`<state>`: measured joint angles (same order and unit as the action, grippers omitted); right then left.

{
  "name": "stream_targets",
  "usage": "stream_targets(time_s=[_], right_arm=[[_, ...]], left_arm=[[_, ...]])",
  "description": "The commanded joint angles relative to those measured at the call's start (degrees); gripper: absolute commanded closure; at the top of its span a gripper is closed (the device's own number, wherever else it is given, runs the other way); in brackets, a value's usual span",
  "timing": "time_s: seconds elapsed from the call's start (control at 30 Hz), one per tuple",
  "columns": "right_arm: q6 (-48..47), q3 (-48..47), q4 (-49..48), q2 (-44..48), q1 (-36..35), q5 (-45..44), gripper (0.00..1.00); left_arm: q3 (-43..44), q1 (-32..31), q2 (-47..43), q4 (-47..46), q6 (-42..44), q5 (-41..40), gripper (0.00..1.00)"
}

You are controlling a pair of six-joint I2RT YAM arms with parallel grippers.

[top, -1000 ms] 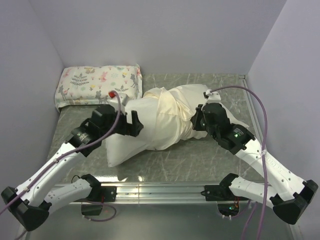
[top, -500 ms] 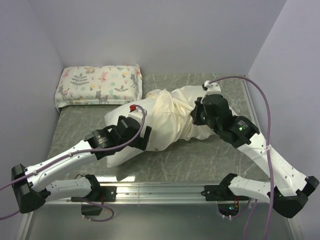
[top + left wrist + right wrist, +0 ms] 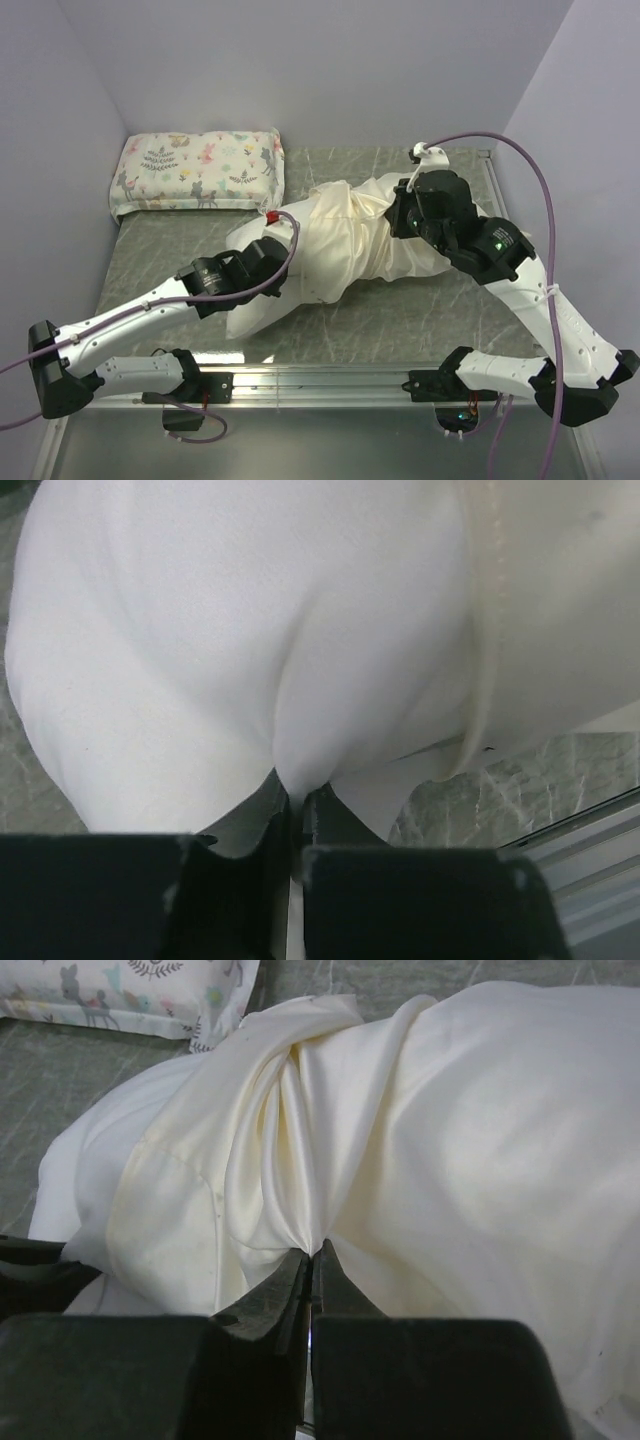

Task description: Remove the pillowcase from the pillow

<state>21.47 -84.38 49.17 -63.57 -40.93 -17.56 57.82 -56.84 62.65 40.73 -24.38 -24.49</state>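
Note:
The white pillow (image 3: 250,305) lies slantwise on the table, its bare near-left end sticking out of the cream pillowcase (image 3: 345,240). My left gripper (image 3: 278,268) is shut on a pinch of the pillow's (image 3: 180,650) white fabric, close to the pillowcase hem (image 3: 488,630). Farther back, my right gripper (image 3: 400,215) is shut on a gathered fold of the pillowcase (image 3: 480,1120), whose folds fan out from the fingertips (image 3: 312,1252). In the right wrist view the pillow (image 3: 90,1180) shows at the left.
A small floral animal-print pillow (image 3: 200,170) lies along the back left wall. Grey walls close in the marble-patterned table (image 3: 400,320) on three sides. A metal rail (image 3: 320,378) runs along the near edge between the arm bases.
The left arm swung in from the left over the bare pillow end and its jaws closed on the white fabric. The right gripper drew the pillowcase upward.

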Motion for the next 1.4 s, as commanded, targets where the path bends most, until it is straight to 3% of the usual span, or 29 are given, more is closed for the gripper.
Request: stream_targets(time_s=[0.0, 0.2, 0.33, 0.37, 0.43, 0.6, 0.73, 0.8, 0.83, 0.93, 1.0, 1.13, 1.23, 1.37], right_arm=[[-1.61, -7.72, -7.16, 1.87, -0.47, -4.32, 1.00], [-3.01, -14.05, -4.87, 2.14, -1.52, -5.73, 1.00], [-5.03, -18.89, -4.17, -3.56, -1.52, -6.61, 1.00], [-5.21, -18.63, -4.43, -5.06, -1.52, -6.61, 1.00], [-4.96, -14.60, -7.67, -9.36, 0.05, -3.30, 1.00], [-2.40, -0.03, -19.69, -20.41, 1.64, 6.46, 1.00], [-1.87, 2.20, -24.90, -33.17, 2.25, 13.60, 1.00], [-1.44, 1.85, -27.00, -38.00, 1.99, 15.45, 1.00], [-1.44, 1.41, -27.28, -38.99, 1.99, 15.10, 1.00], [-2.66, -2.36, -26.32, -41.89, 2.34, 13.09, 0.99], [-3.36, -6.39, -24.31, -42.77, 2.52, 12.38, 0.91], [-4.42, -11.94, -22.01, -41.29, 2.69, 8.43, 0.54], [-5.48, -16.16, -19.90, -38.83, 2.78, 4.47, 0.38], [-6.09, -19.94, -17.53, -34.70, 3.13, 2.10, 0.29]], left_arm=[[4.13, -0.46, -0.07, 9.26, -1.37, -4.51, 0.96], [17.31, -3.19, -2.10, 15.34, -3.48, -8.20, 1.00], [25.74, -3.02, -1.40, 14.74, -2.25, -10.83, 0.98], [26.72, -2.67, -0.70, 14.47, -1.90, -12.06, 0.88], [29.18, 0.56, 2.19, 13.77, -0.67, -11.20, 0.82], [24.72, 11.64, 4.58, 3.76, 3.63, 3.18, 0.61], [18.74, 22.36, 7.56, -3.46, 4.52, 11.74, 0.57], [18.03, 24.05, 8.88, -5.12, 4.26, 12.88, 0.51], [17.77, 24.75, 8.80, -5.74, 4.17, 13.24, 0.37], [18.55, 24.93, 5.83, -8.99, 3.90, 13.42, 0.19], [20.04, 24.93, 4.06, -9.96, 4.25, 13.15, 0.09], [22.16, 24.93, 0.03, -9.18, 3.73, 11.66, 0.03], [18.40, 24.93, -2.61, -8.48, 1.54, 11.22, 0.03], [10.66, 24.93, -7.45, -9.52, -3.64, 10.69, 0.04]])
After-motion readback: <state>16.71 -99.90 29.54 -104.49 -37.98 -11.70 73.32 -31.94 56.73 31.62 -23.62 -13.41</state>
